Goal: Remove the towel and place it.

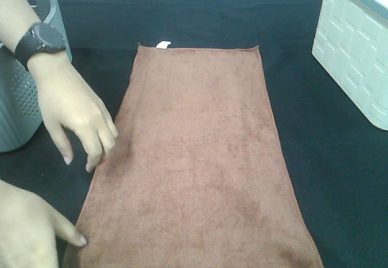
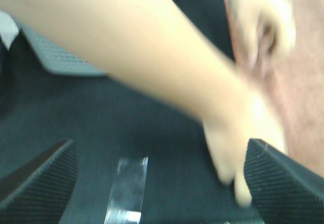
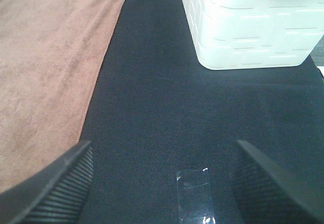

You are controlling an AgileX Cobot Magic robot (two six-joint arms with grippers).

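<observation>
The brown towel (image 1: 194, 165) lies spread flat on the black table, its small white tag (image 1: 163, 44) on the far short edge. It also shows in the right wrist view (image 3: 48, 72) and in the left wrist view (image 2: 304, 82). A person's two hands (image 1: 76, 113) touch its left edge. Neither gripper shows in the high view. My left gripper (image 2: 157, 183) is open and empty over the black cloth, left of the towel. My right gripper (image 3: 162, 183) is open and empty over the black cloth, right of the towel.
A grey perforated basket (image 1: 24, 80) stands at the left edge behind the person's arm. A white patterned basket (image 1: 357, 50) stands at the right. A strip of clear tape (image 3: 195, 191) lies on the cloth by the right gripper, another (image 2: 126, 188) by the left.
</observation>
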